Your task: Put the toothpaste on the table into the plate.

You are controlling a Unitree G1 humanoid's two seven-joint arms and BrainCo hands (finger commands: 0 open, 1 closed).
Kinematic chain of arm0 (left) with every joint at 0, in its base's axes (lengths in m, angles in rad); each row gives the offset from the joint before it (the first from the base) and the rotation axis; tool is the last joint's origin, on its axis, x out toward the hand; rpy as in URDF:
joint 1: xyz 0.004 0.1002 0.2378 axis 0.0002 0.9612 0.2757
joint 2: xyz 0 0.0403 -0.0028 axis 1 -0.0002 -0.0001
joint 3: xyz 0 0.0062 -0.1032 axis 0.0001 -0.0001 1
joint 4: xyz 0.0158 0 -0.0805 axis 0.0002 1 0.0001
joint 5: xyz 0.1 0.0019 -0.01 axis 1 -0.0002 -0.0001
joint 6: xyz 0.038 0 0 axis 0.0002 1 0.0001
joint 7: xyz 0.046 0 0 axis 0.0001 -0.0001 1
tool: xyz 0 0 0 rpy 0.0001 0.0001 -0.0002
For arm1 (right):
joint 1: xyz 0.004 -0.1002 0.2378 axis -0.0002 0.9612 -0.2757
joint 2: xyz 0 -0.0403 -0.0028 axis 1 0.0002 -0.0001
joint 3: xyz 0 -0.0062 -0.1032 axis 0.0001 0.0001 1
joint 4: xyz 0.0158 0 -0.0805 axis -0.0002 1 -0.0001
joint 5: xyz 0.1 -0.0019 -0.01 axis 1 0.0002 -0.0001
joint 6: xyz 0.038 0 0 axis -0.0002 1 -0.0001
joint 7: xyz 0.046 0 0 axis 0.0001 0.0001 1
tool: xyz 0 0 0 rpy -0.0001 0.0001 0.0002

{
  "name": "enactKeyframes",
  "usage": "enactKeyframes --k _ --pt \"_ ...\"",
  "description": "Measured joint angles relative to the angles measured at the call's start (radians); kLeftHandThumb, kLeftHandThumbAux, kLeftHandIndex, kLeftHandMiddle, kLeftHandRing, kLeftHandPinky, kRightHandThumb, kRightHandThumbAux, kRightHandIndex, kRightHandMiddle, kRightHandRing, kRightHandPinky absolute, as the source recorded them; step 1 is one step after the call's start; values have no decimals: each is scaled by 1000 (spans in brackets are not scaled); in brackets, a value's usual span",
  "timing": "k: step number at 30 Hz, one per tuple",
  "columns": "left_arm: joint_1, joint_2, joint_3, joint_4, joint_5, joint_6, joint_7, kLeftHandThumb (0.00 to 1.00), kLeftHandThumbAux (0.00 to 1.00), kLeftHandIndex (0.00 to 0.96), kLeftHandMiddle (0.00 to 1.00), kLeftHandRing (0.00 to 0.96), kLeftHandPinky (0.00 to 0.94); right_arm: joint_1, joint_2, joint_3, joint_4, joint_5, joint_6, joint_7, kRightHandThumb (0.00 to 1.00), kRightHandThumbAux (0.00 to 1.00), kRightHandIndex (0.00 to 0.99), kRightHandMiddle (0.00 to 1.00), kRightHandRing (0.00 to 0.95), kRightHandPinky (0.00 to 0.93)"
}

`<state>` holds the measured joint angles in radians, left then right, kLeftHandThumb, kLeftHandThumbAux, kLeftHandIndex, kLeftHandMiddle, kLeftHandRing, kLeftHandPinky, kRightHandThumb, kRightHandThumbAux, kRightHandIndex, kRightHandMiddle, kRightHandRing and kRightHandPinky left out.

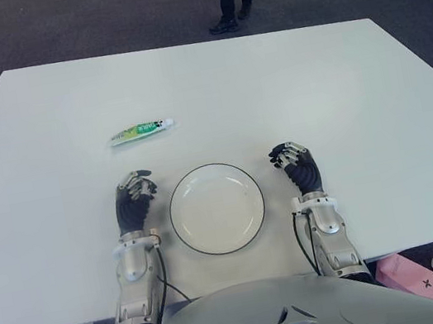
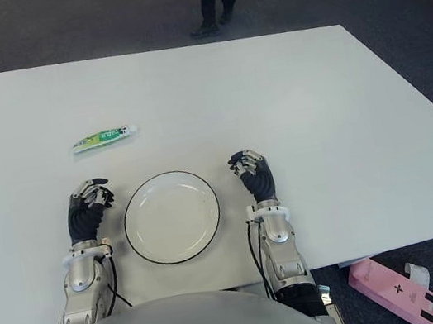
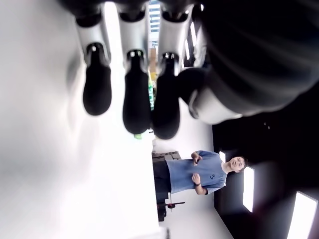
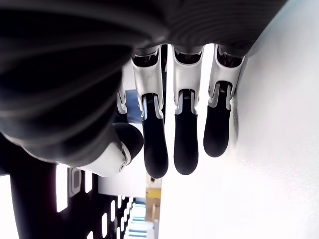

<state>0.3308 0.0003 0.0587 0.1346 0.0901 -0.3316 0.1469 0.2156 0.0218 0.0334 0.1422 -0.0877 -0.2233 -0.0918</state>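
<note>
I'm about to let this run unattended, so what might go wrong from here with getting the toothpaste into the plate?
1. The toothpaste lies flat on the table, a thin tube; the left hand nearest it may push it away rather than lift it.
2. The plate sits between both hands; the left hand carrying the tube back might knock its rim and shift it.
3. The right hand shows close beside the plate and could crowd the drop.

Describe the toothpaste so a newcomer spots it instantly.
Start at the white table, then find the round white plate near its front edge. The toothpaste lies flat beyond the plate, to the left, past the left hand: a small green-and-white tube, the only colourful item there.
</note>
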Motion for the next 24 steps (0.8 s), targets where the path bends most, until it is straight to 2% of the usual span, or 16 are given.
enactKeyframes --k 6,13,16,20,24 --pt "21 15 1 -28 19 -18 1 704 719 436 673 665 651 3 1 0 -3 0 0 0 710 729 432 501 485 468" --pt "31 41 3 -68 105 -63 32 702 719 436 681 669 643 3 3 0 -4 0 0 -1 710 729 432 501 488 474" --pt "32 71 2 -88 186 -71 56 700 720 436 689 677 650 3 4 0 -4 0 0 -1 710 729 432 499 491 477" --pt "21 139 6 -119 352 -71 125 699 721 436 700 688 659 2 4 -1 -4 -1 0 -2 711 729 432 496 488 469" --pt "-10 195 4 -142 507 -38 198 700 721 437 716 708 682 -1 4 -1 1 -1 0 -2 711 729 433 495 484 462"
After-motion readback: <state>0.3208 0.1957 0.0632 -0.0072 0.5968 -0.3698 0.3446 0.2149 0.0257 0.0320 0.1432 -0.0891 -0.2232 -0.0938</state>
